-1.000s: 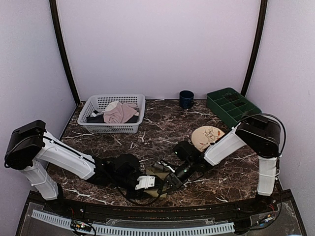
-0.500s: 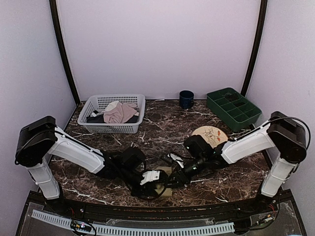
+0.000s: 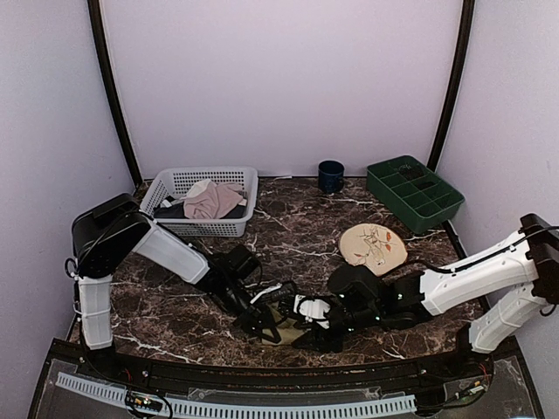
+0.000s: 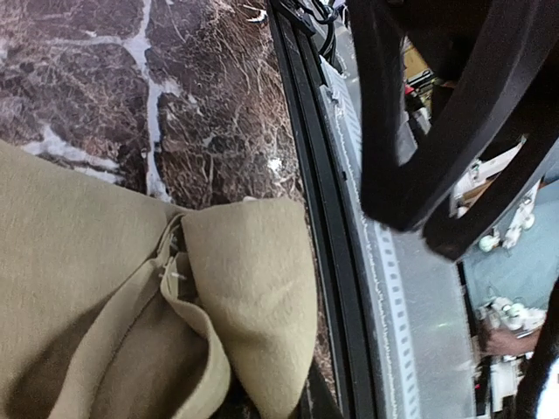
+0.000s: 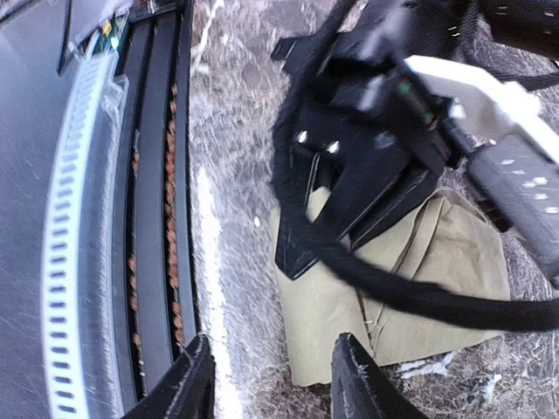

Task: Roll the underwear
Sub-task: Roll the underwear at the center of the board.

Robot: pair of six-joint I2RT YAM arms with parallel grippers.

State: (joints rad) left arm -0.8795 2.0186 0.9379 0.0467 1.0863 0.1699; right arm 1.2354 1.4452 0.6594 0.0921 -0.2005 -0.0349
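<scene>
The olive-khaki underwear [image 3: 281, 326] lies bunched on the marble close to the table's front edge, between my two grippers. In the left wrist view its cloth [image 4: 87, 288] fills the lower left, and a raised fold [image 4: 253, 288] runs down into my left gripper, whose dark fingertip [image 4: 319, 403] just shows. My left gripper [image 3: 265, 316] is shut on that fold; its black fingers [image 5: 319, 231] pinch the cloth in the right wrist view. My right gripper [image 5: 271, 384] stands open over the near corner of the underwear [image 5: 419, 288], with nothing gripped. The waistband is hidden.
A white basket [image 3: 196, 229] holding a pink and a dark garment stands at the back left. A round plate [image 3: 373, 244], a blue mug [image 3: 330, 175] and a green tray [image 3: 412, 192] lie to the right. The black front rail [image 5: 157, 218] runs just beside the cloth.
My left gripper has closed on a fold of the underwear and my right gripper has opened and let go. My right gripper has risen a little over the table.
</scene>
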